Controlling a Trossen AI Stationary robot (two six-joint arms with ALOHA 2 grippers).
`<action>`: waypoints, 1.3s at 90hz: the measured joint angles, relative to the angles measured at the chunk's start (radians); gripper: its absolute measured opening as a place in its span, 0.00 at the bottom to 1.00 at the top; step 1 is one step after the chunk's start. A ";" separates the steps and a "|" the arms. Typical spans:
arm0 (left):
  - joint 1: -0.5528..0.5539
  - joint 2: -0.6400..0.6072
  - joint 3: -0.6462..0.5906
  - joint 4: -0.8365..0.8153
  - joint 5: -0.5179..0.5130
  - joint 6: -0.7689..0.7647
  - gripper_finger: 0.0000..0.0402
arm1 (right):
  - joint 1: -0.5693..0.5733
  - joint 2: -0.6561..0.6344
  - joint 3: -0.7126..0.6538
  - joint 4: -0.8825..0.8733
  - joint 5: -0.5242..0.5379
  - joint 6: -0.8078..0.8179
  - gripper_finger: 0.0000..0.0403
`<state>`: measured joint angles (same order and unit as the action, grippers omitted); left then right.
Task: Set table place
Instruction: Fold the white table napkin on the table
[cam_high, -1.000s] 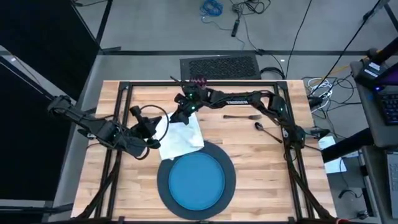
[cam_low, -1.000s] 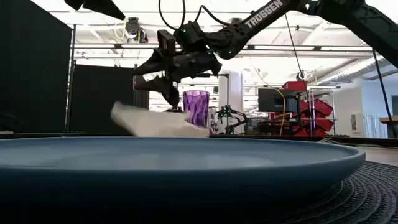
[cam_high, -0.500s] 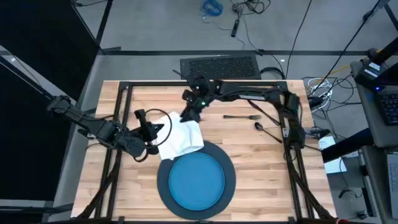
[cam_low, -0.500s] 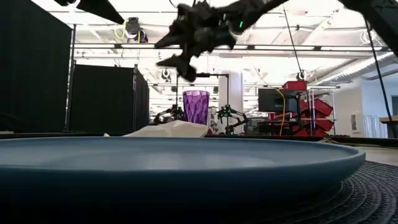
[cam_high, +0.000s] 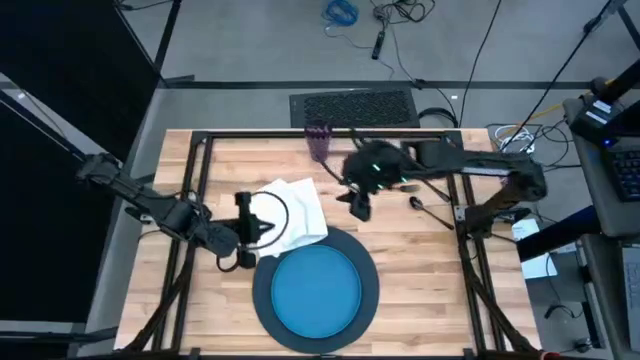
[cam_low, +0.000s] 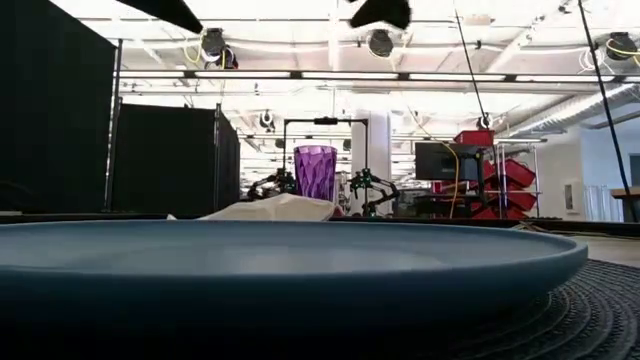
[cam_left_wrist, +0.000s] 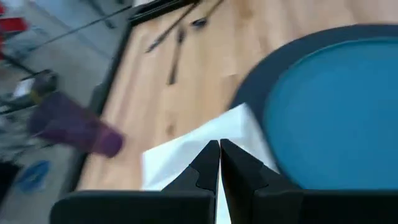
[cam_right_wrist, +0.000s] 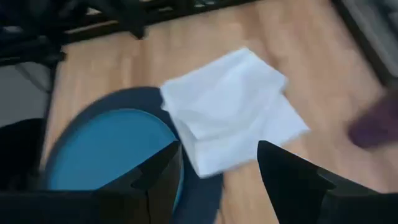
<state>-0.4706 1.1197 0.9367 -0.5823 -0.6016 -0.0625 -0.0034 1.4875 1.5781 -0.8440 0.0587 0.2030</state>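
A blue plate (cam_high: 318, 290) sits on a dark grey charger (cam_high: 262, 290) at the table's (cam_high: 420, 280) near middle. A white napkin (cam_high: 297, 212) lies rumpled just beyond it, its near edge on the charger's rim. The purple cup (cam_high: 319, 141) stands upright at the far edge. My left gripper (cam_left_wrist: 219, 149) is shut, raised well above the napkin's near left part. My right gripper (cam_right_wrist: 214, 168) is open, raised above the table to the right of the napkin, with nothing between its fingers. A spoon (cam_high: 428, 208) lies on the wood at the right. My left gripper comes over the napkin's near left part (cam_left_wrist: 186, 155) level from the table's left, its fingers shut together. The fingertips do not touch the cloth.
Cutlery lies on the wood to the right of the cup, partly under my right arm (cam_high: 450, 165). A black frame (cam_high: 200, 140) runs along the table's edges. Bare wood shows to the right of the charger and at the far left.
My right gripper has let go of the napkin's far corner, risen and swung toward the table's right edge. The lifted corner has dropped, and the napkin now lies on the table. My left gripper has moved right, over the napkin's left part.
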 joint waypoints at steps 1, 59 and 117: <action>-0.001 0.006 0.000 0.006 0.005 0.000 0.00 | 0.011 -0.013 -0.015 0.005 0.016 0.007 0.49; 0.083 0.355 0.001 0.159 -0.101 0.067 0.00 | 0.381 -0.464 -0.773 0.589 0.403 0.258 0.49; 0.145 0.355 0.019 0.265 0.034 -0.012 0.15 | 0.537 -0.523 -0.773 0.554 0.473 0.321 0.49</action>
<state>-0.3255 1.4750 0.9554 -0.3176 -0.5672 -0.0746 0.5331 0.9646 0.8051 -0.2898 0.5322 0.5241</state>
